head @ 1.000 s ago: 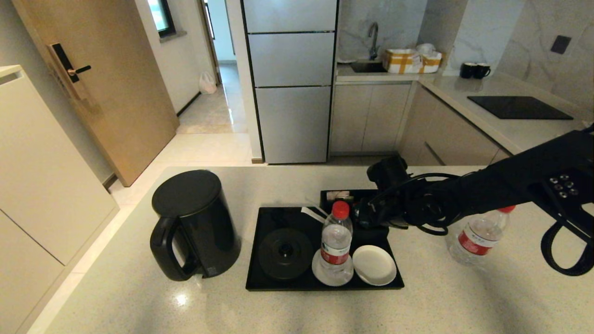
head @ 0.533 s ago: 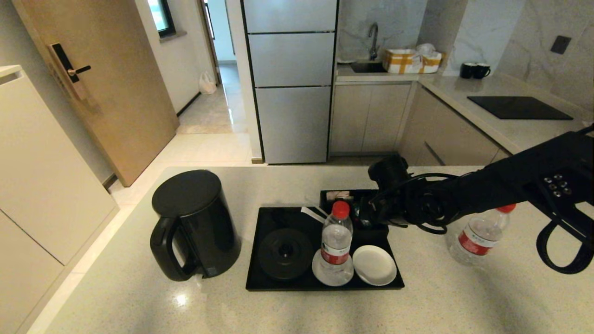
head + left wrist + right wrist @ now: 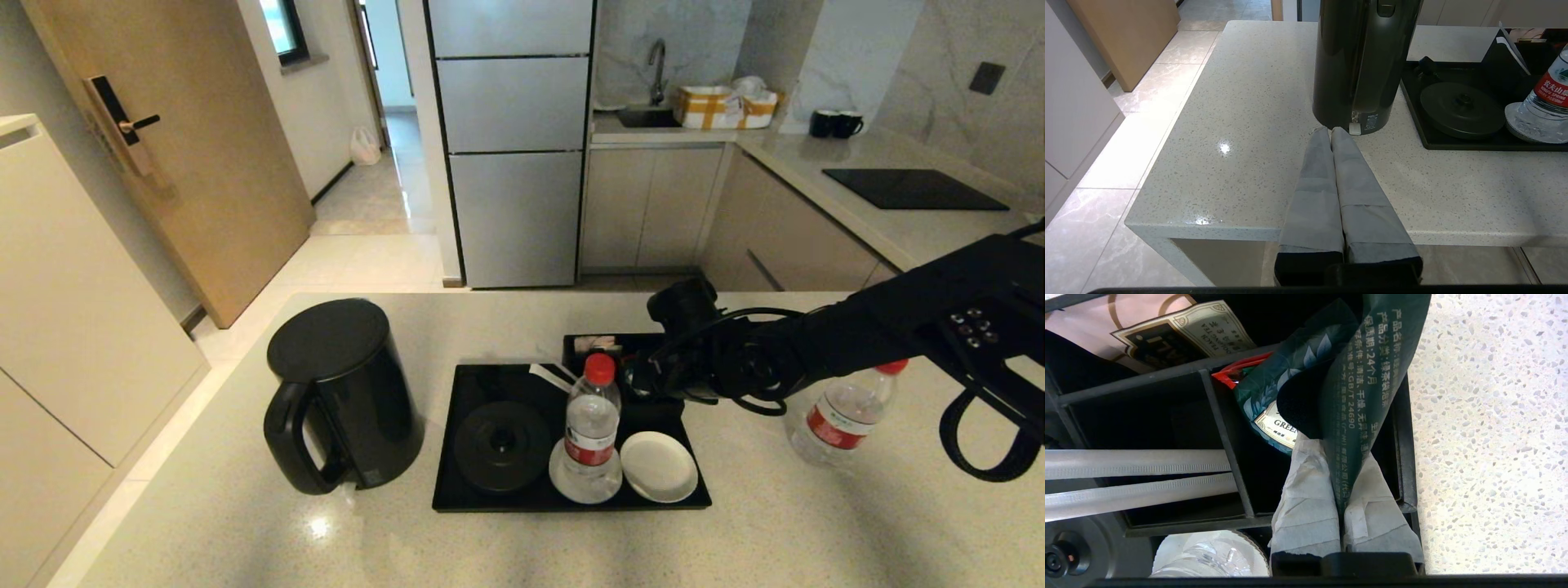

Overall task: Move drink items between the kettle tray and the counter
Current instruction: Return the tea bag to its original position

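Right gripper [image 3: 1342, 486]: closed on dark green sachet [image 3: 1367, 388], held over compartment box [image 3: 1237, 457] | tray [image 3: 571, 500]: one bottle [image 3: 591, 425] kept on a coaster | bench [image 3: 506, 547]: second bottle [image 3: 841, 416] placed | left gripper [image 3: 1331, 136]: closed, empty, parked | remaining: sachet to be let go into compartment box.

Free table [image 3: 506, 547]: wide strip along the near edge, clear from near-left corner to near-right.

Obstacles:
- Kettle [image 3: 343, 392], tall, on the left part of the table, just beside the tray's [image 3: 571, 502] left edge; narrow gap between them.
- Bottle [image 3: 589, 429] upright on a coaster at the tray's near side; blocks a straight reach from the near edge to the compartment box [image 3: 1237, 465].
- Second bottle [image 3: 841, 412] on the table right of the tray, under the right arm.
- Right hand [image 3: 1341, 486] fills the box's right-hand compartment, pinched on a sachet [image 3: 1363, 396]; dividers and packets crowd it.

Left hand [image 3: 1331, 134], pressed together, just short of the kettle's base.
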